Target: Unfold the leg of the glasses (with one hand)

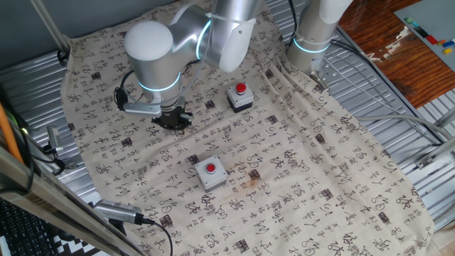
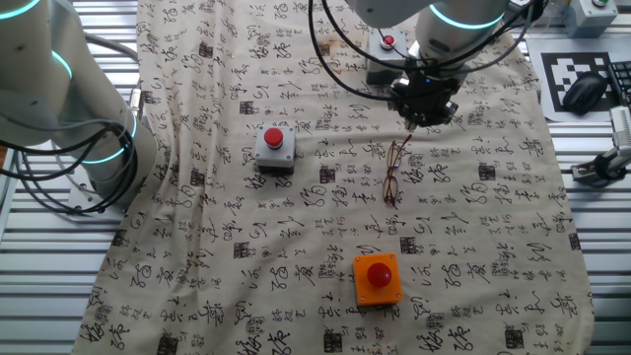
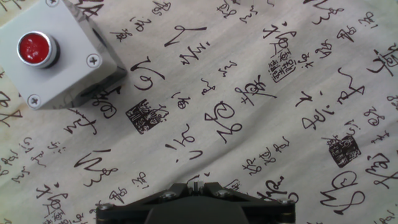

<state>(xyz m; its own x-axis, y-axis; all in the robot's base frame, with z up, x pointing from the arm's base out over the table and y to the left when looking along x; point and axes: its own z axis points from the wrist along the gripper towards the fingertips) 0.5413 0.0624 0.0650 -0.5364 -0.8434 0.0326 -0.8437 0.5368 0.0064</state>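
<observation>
The hand (image 2: 424, 110), its fingers closed, hangs just beyond the glasses (image 2: 393, 174), which lie on the printed cloth (image 2: 197, 247) mid-counter, and a slightly misaimed descent would likely shove the thin frame or snag cloth instead of the leg.

Bright, even overhead light; soft shadows, sharp focus, no glare.
</observation>
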